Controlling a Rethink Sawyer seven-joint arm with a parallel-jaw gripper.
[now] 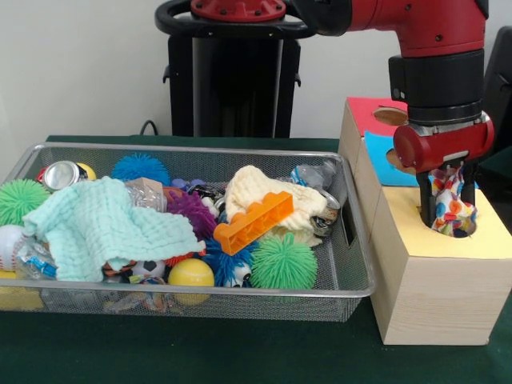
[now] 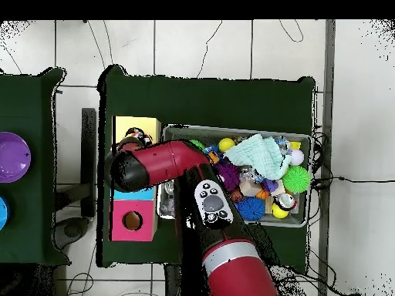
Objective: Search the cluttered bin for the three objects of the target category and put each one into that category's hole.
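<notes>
Now fingers (image 1: 438, 210) around patterned cloth (image 1: 450, 202).

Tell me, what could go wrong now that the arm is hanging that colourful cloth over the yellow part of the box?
The patterned cloth hangs from the gripper at the hole in the yellow section. Being floppy, it could bunch or drape over the hole's rim instead of dropping through. It might also cling to the jaws when released. Its lower end is hidden, so I cannot tell how far in it is.
</notes>
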